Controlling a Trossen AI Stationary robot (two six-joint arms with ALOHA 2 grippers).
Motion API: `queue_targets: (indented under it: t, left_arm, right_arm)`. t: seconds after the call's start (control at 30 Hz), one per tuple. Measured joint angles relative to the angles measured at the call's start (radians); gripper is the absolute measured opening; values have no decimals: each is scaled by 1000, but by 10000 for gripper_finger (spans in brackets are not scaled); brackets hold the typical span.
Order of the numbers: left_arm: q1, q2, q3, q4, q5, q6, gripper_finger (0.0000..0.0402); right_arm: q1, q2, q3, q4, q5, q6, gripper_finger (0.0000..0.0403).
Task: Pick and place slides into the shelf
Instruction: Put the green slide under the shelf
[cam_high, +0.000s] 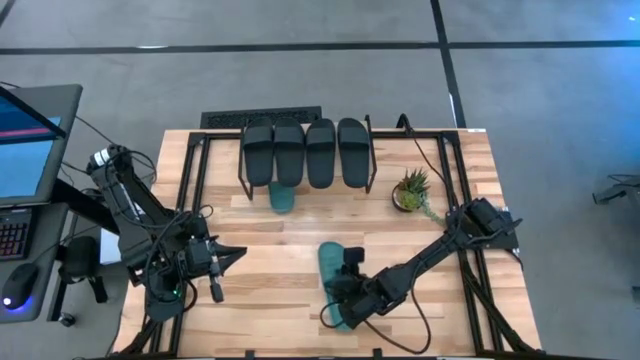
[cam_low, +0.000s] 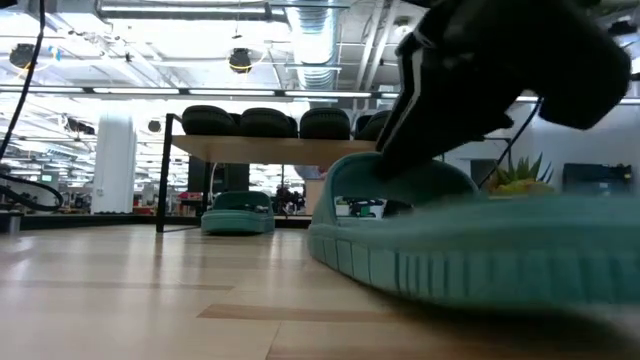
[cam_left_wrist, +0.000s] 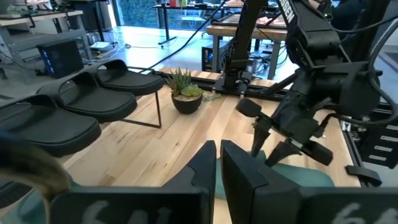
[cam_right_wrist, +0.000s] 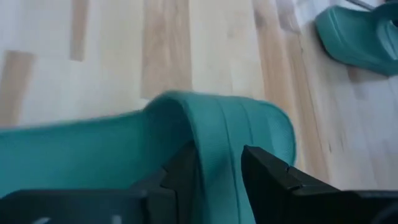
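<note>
The right gripper (cam_high: 345, 300) is low at about 6 o'clock on the table (cam_high: 270, 240), its jaws set one on each side of the strap of a teal slide (cam_high: 332, 262) and closing on it, as the right wrist view shows with the strap (cam_right_wrist: 217, 130) running between the two dark fingers (cam_right_wrist: 264, 165). That slide is tilted, its near end raised off the boards, seen up close in the low view with the gripper's dark body over its strap. The second teal slide (cam_high: 282, 196) rests on the table under the front edge of the shelf (cam_high: 243, 160), at about 12 o'clock from the held one and well apart from it. On the shelf's top board four black slides (cam_high: 305, 150) sit side by side in a row, touching or nearly so. A small potted plant (cam_high: 411, 190) stands just beside the shelf, toward 3 o'clock of it. The left gripper (cam_high: 218, 266) waits at about 8 o'clock near the table's left edge, pointing toward the middle, its jaws nearly together with only a thin gap and nothing between them.
</note>
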Motion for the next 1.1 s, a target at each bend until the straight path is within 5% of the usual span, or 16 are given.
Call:
queue_targets:
  t: [0.17, 0.4, 1.1]
  left_arm:
    - [0, 0, 0, -1, -5, 0, 14]
    - [0, 0, 0, -1, -3, -3, 14]
    - [0, 0, 0, -25, -9, -10, 14]
  right_arm:
    - [-6, 1, -2, -20, 14, -7, 100]
    - [-13, 1, 18, -21, 69, -26, 11]
    - [-142, 1, 115, -99, 160, -189, 3]
